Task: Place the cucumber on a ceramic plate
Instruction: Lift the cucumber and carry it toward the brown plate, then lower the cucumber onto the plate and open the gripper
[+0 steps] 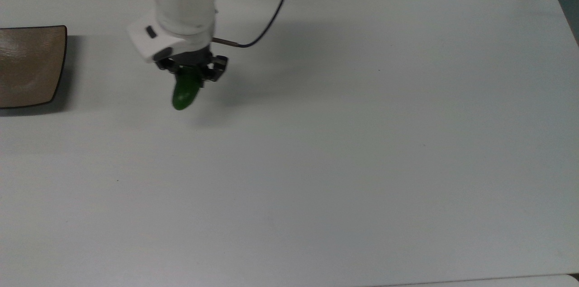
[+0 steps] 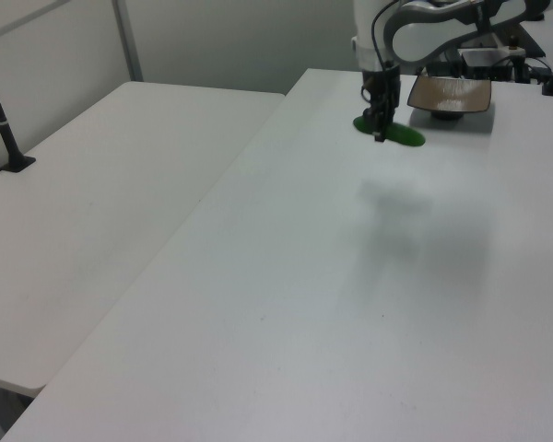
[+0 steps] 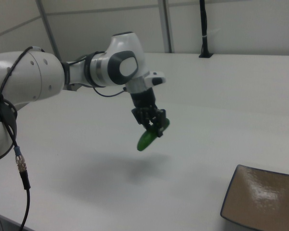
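Above the white table (image 1: 344, 151), clear of its surface, the gripper (image 1: 189, 71) is clamped on the cucumber (image 1: 184, 90) and carries it in the air. In the top view the dark green cucumber projects from below the gripper toward the lower edge of the picture, with its free rounded end lowest in the frame, and a soft shadow lies on the table just to the top view's right of it. In the right view the gripper (image 3: 153, 124) points downward from the white arm (image 3: 62, 77), the cucumber (image 3: 149, 136) hangs tilted with its lower end toward the right view's left, and a faint shadow on the table beneath it confirms that it does not touch the surface. In the left view the gripper (image 2: 380, 115) grips the cucumber (image 2: 393, 133) near its middle, so that green ends extend on both sides of the fingers. The ceramic plate (image 1: 28, 66) rests on the table at the top view's left edge, partly cut by the frame, and stands apart from the cucumber with bare table between them. In the right view the ceramic plate (image 3: 262, 202) sits at the lower right corner, and in the left view the ceramic plate (image 2: 450, 95) lies just beyond the gripper. A black cable (image 1: 267, 16) loops from the arm to the gripper body.
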Controlling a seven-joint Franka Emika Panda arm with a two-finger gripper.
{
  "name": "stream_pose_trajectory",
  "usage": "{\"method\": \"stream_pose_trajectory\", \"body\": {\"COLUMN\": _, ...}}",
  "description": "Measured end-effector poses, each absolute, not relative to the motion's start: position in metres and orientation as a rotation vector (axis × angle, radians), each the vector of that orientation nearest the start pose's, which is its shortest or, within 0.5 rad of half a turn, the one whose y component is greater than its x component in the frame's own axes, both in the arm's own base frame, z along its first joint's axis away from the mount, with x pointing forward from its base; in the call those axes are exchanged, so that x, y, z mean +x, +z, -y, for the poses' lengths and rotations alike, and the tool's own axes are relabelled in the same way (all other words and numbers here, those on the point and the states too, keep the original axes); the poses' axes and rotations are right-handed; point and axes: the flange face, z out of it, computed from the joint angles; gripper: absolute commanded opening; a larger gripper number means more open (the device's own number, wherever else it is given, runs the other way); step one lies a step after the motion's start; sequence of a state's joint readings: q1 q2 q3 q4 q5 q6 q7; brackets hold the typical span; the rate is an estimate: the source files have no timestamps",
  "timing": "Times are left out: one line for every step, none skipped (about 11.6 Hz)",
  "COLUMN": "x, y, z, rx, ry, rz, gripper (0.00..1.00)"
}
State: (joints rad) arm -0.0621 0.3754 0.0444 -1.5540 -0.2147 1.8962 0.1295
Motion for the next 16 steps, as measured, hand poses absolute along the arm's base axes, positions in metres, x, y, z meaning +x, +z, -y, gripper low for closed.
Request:
{"method": "stream_pose_trajectory", "body": {"x": 0.664, "y": 0.431, "z": 0.056, "rx": -3.339, "ry": 0.05, "rz": -0.131, "gripper": 0.17}}
{"method": "stream_pose_trajectory", "body": {"x": 0.662, "y": 0.431, "z": 0.078, "rx": -3.35, "ry": 0.064, "rz": -0.127, "gripper": 0.17}}
{"method": "stream_pose_trajectory", "body": {"x": 0.659, "y": 0.432, "z": 0.097, "rx": -3.352, "ry": 0.075, "rz": -0.131, "gripper": 0.17}}
{"method": "stream_pose_trajectory", "body": {"x": 0.655, "y": 0.433, "z": 0.119, "rx": -3.34, "ry": 0.084, "rz": -0.137, "gripper": 0.17}}
{"method": "stream_pose_trajectory", "body": {"x": 0.651, "y": 0.437, "z": 0.143, "rx": -3.329, "ry": 0.083, "rz": -0.142, "gripper": 0.17}}
{"method": "stream_pose_trajectory", "body": {"x": 0.647, "y": 0.444, "z": 0.169, "rx": -3.318, "ry": 0.061, "rz": -0.158, "gripper": 0.17}}
{"method": "stream_pose_trajectory", "body": {"x": 0.644, "y": 0.45, "z": 0.195, "rx": -3.309, "ry": 0.004, "rz": -0.18, "gripper": 0.17}}
{"method": "stream_pose_trajectory", "body": {"x": 0.64, "y": 0.455, "z": 0.221, "rx": -3.308, "ry": -0.055, "rz": -0.208, "gripper": 0.17}}
{"method": "stream_pose_trajectory", "body": {"x": 0.635, "y": 0.456, "z": 0.242, "rx": -3.299, "ry": -0.085, "rz": -0.242, "gripper": 0.17}}
{"method": "stream_pose_trajectory", "body": {"x": 0.631, "y": 0.454, "z": 0.26, "rx": -3.292, "ry": -0.114, "rz": -0.267, "gripper": 0.17}}
{"method": "stream_pose_trajectory", "body": {"x": 0.628, "y": 0.452, "z": 0.276, "rx": -3.293, "ry": -0.146, "rz": -0.289, "gripper": 0.17}}
{"method": "stream_pose_trajectory", "body": {"x": 0.625, "y": 0.445, "z": 0.293, "rx": -3.288, "ry": -0.165, "rz": -0.328, "gripper": 0.17}}
{"method": "stream_pose_trajectory", "body": {"x": 0.622, "y": 0.43, "z": 0.308, "rx": -3.282, "ry": -0.157, "rz": -0.364, "gripper": 0.17}}
{"method": "stream_pose_trajectory", "body": {"x": 0.62, "y": 0.411, "z": 0.324, "rx": -3.284, "ry": -0.153, "rz": -0.396, "gripper": 0.18}}
{"method": "stream_pose_trajectory", "body": {"x": 0.621, "y": 0.393, "z": 0.339, "rx": -3.292, "ry": -0.178, "rz": -0.421, "gripper": 0.27}}
{"method": "stream_pose_trajectory", "body": {"x": 0.62, "y": 0.379, "z": 0.349, "rx": -3.295, "ry": -0.191, "rz": -0.442, "gripper": 0.66}}
